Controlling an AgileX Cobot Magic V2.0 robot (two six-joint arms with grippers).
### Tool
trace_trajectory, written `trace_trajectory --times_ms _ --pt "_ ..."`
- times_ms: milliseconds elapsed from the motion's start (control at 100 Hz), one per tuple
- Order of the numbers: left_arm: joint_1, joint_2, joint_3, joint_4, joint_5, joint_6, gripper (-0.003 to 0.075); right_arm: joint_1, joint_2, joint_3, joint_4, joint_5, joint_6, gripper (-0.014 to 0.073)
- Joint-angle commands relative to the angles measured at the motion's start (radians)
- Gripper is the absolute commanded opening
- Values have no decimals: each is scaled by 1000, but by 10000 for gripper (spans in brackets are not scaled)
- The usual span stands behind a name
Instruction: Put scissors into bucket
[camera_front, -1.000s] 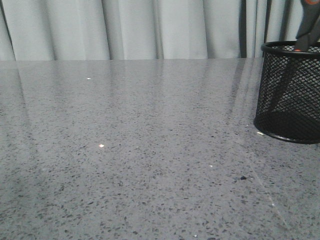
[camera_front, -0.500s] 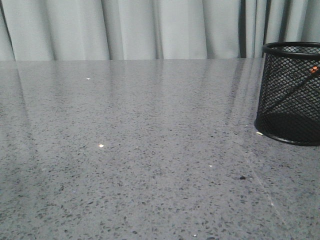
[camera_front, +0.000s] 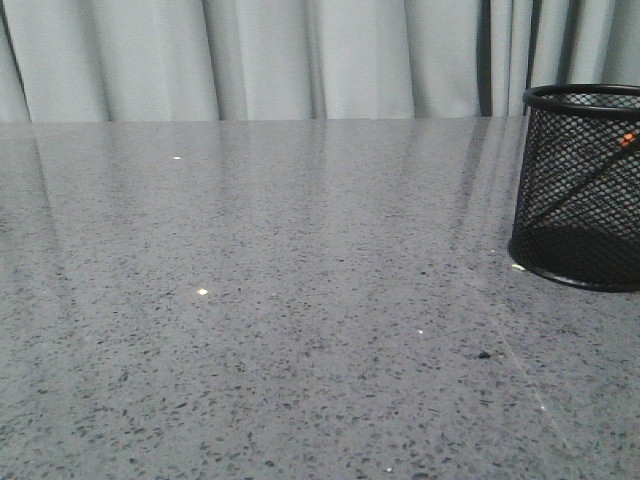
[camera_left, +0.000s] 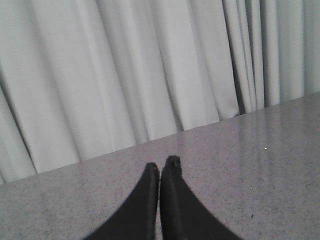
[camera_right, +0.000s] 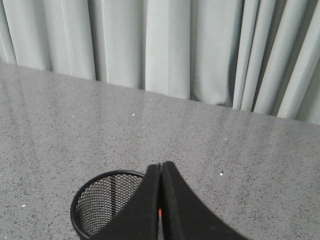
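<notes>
The bucket (camera_front: 585, 97), a black wire-mesh cup, stands on the table at the far right of the front view, partly cut by the frame edge. The scissors (camera_front: 580, 179) lie slanted inside it; a dark blade and an orange spot show through the mesh. In the right wrist view the bucket (camera_right: 80, 200) is below my right gripper (camera_right: 160, 164), whose fingers are pressed together well above it. A dark blade (camera_right: 113, 192) leans on the inner wall, and an orange sliver shows through the finger gap. My left gripper (camera_left: 161, 165) is shut and empty over bare table.
The grey speckled tabletop (camera_front: 300, 300) runs back to pale curtains (camera_front: 300, 60) behind its far edge. A small dark speck (camera_front: 484, 354) lies in front of the bucket. Neither arm shows in the front view.
Earlier the scissors' handles stood above the bucket's rim; they have dropped inside. Since then nothing has visibly moved.
</notes>
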Motion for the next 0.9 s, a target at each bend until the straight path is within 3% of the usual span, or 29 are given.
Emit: trace_trajectory --times_ms 0,230,890 --pt "14 8 -5 12 -61 -18 -20 -1 -90 55 8 -166 -9 -46" --pt "14 8 17 3 -61 -18 -20 -1 -226 105 8 -164 -9 -46" --pt "14 8 23 5 -61 -18 -20 -1 -226 105 8 -168 -9 -46"
